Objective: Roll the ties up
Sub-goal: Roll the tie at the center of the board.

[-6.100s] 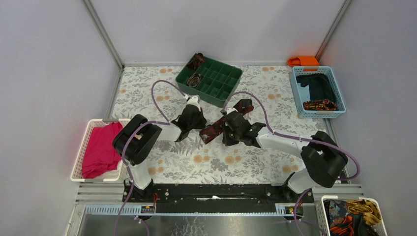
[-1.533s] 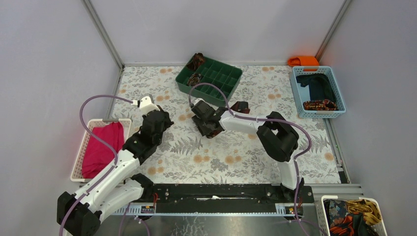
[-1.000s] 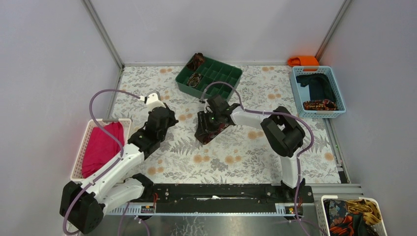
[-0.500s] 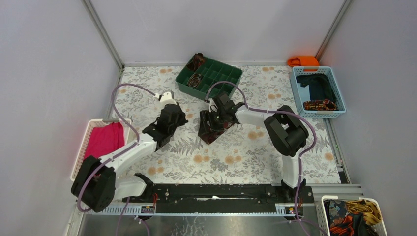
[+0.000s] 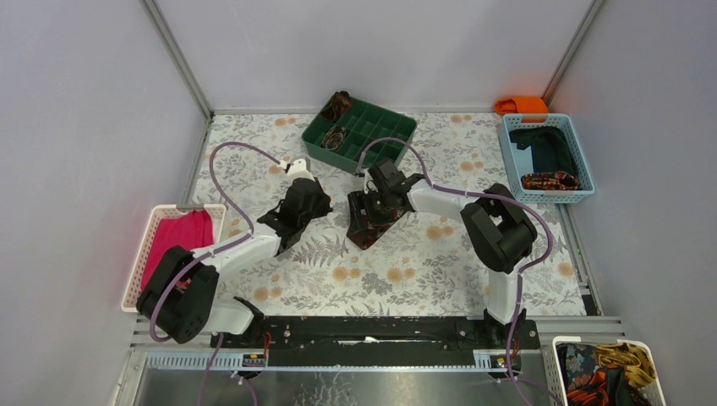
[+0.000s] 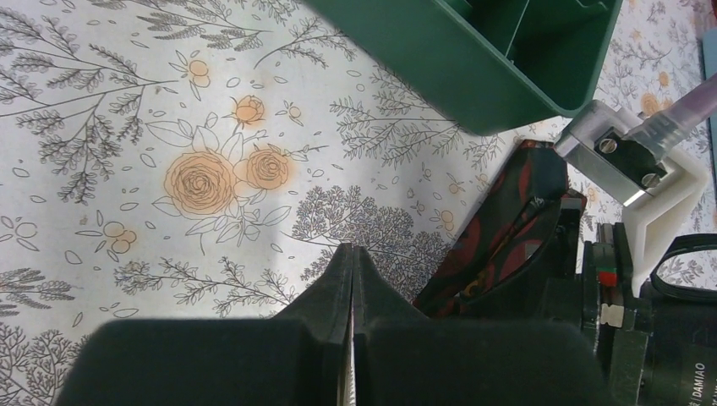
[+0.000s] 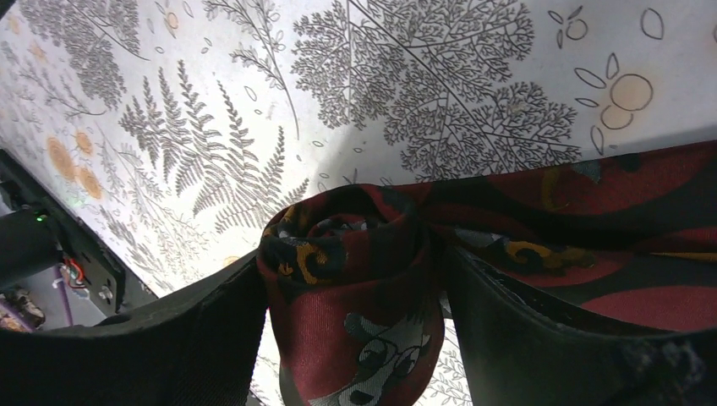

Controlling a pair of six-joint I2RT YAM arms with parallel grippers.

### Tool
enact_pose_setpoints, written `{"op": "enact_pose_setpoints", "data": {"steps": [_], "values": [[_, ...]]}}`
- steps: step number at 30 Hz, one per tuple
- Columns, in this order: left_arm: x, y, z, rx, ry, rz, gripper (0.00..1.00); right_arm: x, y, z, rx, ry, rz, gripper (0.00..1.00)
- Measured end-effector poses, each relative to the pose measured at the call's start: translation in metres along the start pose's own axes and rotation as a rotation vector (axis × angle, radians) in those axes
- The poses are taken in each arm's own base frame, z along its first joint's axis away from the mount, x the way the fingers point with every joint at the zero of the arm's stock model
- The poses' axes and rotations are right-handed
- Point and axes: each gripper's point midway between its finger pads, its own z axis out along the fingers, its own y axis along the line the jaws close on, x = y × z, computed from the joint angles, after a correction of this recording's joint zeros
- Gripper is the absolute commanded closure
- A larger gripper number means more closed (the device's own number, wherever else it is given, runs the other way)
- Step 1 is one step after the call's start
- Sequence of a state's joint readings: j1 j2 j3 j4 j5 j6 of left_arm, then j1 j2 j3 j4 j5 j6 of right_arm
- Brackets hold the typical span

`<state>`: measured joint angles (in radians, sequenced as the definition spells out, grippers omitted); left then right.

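Note:
A maroon-brown tie with red-orange patterning lies on the flowered table, just in front of the green tray. One end of it is wound into a small coil. My right gripper is open around this coil. Slivers of table show between the coil and each finger lower down. The rest of the tie runs off to the right. My left gripper is shut and empty, a short way left of the tie. Two rolled ties sit in the tray's left cells.
A white basket of pink-red cloth stands at the left edge. The blue basket at the right holds navy cloth and a patterned coil. An orange object lies behind it. A basket of patterned fabric sits at the bottom right.
The left arm has swung right from the pink basket side toward the tie, staying shut. The right gripper has widened its jaws around the coil and shifted slightly right.

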<state>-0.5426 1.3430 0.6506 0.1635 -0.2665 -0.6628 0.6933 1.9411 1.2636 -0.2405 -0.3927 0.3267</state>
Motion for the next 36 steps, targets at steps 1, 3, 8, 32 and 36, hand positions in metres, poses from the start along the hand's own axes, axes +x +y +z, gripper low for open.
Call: {"op": "enact_pose_setpoints", "data": {"steps": [1, 3, 8, 32, 36], "values": [[0.001, 0.0, 0.001, 0.003, 0.003, 0.0, 1.0, 0.001, -0.002, 0.0, 0.012, 0.003, -0.002, 0.2], [0.004, -0.001, 0.004, 0.005, 0.01, 0.001, 1.0, 0.001, -0.007, -0.001, 0.036, 0.004, -0.006, 0.2], [0.013, 0.0, 0.009, 0.006, 0.036, 0.008, 1.0, -0.004, -0.021, -0.004, 0.122, -0.008, -0.03, 0.19], [0.053, -0.015, 0.042, 0.04, 0.146, 0.045, 1.0, -0.009, -0.013, -0.048, 0.157, -0.086, -0.096, 0.17], [0.056, -0.022, 0.047, 0.052, 0.152, 0.051, 1.0, -0.004, -0.023, -0.05, 0.208, -0.076, -0.092, 0.18]]}}
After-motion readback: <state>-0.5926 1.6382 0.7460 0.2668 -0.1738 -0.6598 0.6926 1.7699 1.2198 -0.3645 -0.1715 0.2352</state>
